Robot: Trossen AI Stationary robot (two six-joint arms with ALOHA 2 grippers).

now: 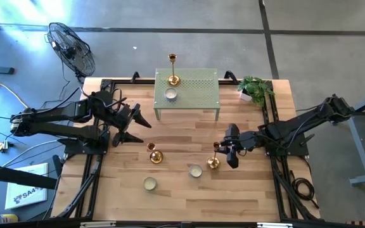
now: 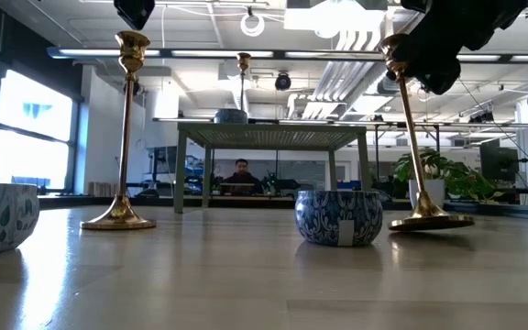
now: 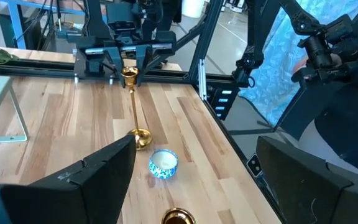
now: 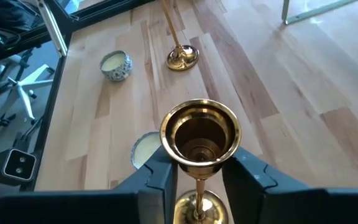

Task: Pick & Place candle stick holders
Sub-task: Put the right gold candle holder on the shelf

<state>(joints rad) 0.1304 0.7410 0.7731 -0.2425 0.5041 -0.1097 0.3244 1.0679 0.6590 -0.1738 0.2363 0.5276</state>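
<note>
Candle stick holders: one (image 1: 213,162) is leaning on the wooden table (image 1: 176,196) near a blue candle tin (image 1: 196,170), its cup gripped by the right gripper (image 4: 197,163); another (image 1: 155,155) is standing mid-table; the third (image 1: 173,79) is sitting on the green stand (image 1: 201,95). The left gripper (image 1: 135,123) is hovering with fingers spread wide.

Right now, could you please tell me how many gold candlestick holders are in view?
3: one shiny gold metal candlestick on the green mesh stand, one mid-table, one held by the right gripper.
</note>
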